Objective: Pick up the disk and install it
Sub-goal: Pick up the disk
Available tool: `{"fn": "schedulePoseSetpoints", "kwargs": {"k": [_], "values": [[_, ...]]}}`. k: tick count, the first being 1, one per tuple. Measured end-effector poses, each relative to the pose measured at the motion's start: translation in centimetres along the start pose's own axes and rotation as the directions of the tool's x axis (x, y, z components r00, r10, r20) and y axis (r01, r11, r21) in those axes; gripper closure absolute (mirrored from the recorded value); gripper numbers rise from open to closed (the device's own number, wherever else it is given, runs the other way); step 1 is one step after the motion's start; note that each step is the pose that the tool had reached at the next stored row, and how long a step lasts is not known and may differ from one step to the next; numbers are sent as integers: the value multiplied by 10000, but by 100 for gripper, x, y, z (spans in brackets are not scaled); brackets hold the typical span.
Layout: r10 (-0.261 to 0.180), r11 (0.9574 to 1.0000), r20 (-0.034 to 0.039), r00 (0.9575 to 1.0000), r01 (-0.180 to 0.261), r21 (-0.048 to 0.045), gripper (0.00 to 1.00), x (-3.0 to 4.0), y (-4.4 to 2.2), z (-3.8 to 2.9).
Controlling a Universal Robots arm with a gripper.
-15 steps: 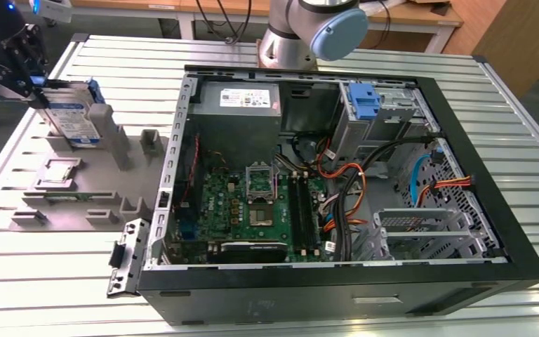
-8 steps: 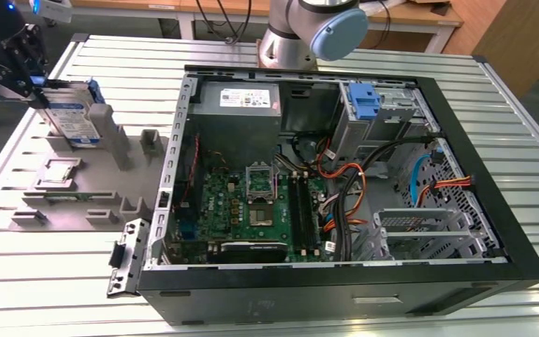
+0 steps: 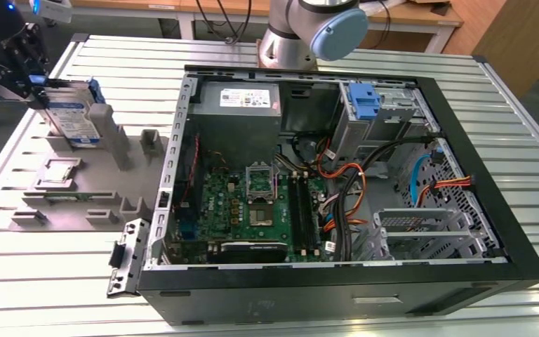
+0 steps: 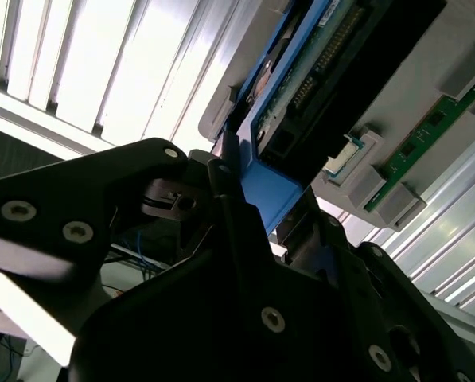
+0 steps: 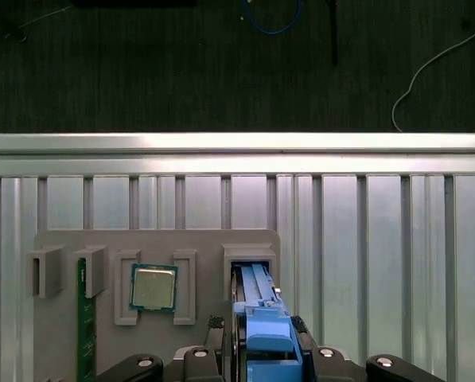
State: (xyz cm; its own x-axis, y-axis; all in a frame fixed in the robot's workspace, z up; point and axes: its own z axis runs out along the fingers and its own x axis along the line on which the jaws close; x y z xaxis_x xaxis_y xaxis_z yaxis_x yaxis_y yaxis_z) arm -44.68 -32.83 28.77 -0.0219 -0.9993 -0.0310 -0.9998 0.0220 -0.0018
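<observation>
The disk (image 3: 71, 112) stands on edge at the far end of the grey fixture plate (image 3: 82, 189), at the exterior view's left. It is a silver drive with a white and blue label in a blue carrier. My gripper (image 3: 47, 90) is at its upper end. In the first wrist view the blue carrier (image 5: 259, 314) runs between my fingers (image 5: 302, 338), with its far end in a grey slot (image 5: 249, 259). My gripper (image 5: 261, 334) is shut on it. The second wrist view shows the carrier's blue edge (image 4: 270, 191) and the drive's circuit board side (image 4: 321, 68).
An open computer case (image 3: 457, 232) lies on the slatted metal table, with a motherboard (image 3: 250, 203), cables and a drive bay holding a blue bracket (image 3: 367, 102). The fixture plate also carries a processor (image 5: 153, 287) and a green memory stick (image 5: 83, 334). The arm's base (image 3: 307, 31) stands behind the case.
</observation>
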Motion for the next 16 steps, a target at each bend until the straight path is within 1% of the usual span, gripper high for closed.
{"fn": "schedulePoseSetpoints", "kwargs": {"k": [6,7,8,16], "values": [[33,10000,0,10000,-33,1,56,0,0,0],[38,10000,-1,10000,-38,1,58,0,0,0],[43,10000,-1,10000,-43,1,64,0,0,0],[89,10000,0,10000,-89,3,64,0,0,0]]}}
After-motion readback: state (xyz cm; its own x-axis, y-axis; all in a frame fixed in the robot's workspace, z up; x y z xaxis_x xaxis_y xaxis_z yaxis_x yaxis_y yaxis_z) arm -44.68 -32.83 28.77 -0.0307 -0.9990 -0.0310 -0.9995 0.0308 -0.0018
